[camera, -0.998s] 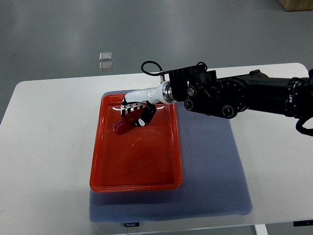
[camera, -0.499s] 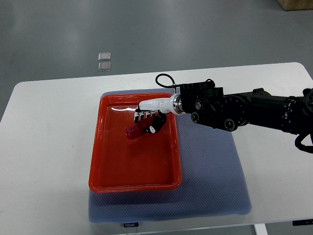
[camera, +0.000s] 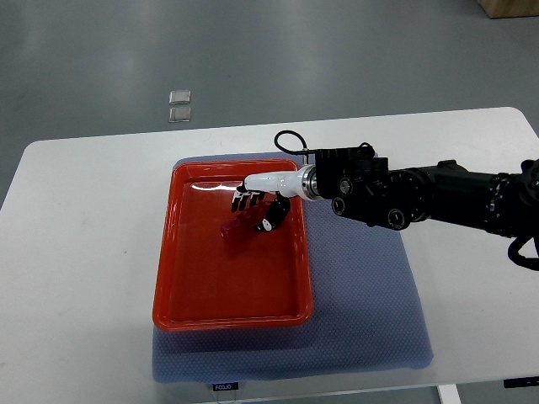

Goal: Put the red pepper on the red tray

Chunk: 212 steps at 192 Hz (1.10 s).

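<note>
One red pepper [camera: 236, 230] in one red tray [camera: 181, 286], right hand [camera: 259, 206] letting go of it

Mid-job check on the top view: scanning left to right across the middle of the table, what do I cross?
Bare white table → left rim of the red tray → red pepper → right hand letting go of the pepper → blue mat → black right forearm.
</note>
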Each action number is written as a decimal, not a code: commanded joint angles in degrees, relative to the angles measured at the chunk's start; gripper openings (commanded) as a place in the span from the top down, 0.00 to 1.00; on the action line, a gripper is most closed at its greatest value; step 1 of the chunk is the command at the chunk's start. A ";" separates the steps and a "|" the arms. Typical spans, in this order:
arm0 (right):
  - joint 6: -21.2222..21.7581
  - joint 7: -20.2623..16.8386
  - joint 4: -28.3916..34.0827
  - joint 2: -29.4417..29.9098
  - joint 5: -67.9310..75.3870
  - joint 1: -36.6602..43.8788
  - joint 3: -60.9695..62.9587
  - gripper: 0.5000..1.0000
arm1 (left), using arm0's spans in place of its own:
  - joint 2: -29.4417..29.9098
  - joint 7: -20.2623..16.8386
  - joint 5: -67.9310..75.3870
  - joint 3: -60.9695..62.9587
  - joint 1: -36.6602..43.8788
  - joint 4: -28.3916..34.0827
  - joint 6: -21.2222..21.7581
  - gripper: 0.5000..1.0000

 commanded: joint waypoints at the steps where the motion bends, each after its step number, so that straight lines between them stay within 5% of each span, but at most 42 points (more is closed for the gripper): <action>1: -0.01 0.27 -0.03 0.00 0.10 -0.07 0.53 0.41 | 0.00 0.00 -0.09 0.03 -0.08 0.02 0.09 0.00; 59: -0.89 0.71 0.06 0.00 5.11 -3.59 18.46 0.36 | 0.00 0.00 0.00 -0.06 -0.08 0.11 0.17 0.00; 88: -5.11 2.64 0.06 0.00 10.03 -12.37 38.13 0.36 | 0.00 0.00 -0.09 0.03 -0.08 0.02 0.17 0.00; 131: -5.02 8.53 0.67 0.00 19.26 -27.14 69.79 0.36 | 0.00 0.00 0.00 0.03 -0.08 0.02 0.17 0.00; 140: -4.76 8.62 0.76 0.00 22.77 -29.86 75.14 0.27 | 0.00 0.00 0.00 -0.06 -0.08 0.02 0.17 0.00; 157: -4.58 8.71 0.76 0.00 28.74 -33.12 78.84 0.20 | 0.00 0.00 0.00 0.03 -0.08 0.02 0.17 0.00; 212: -3.44 8.97 0.76 0.00 34.99 -36.63 79.72 0.17 | 0.00 0.00 -0.09 -0.06 -0.08 0.02 0.17 0.00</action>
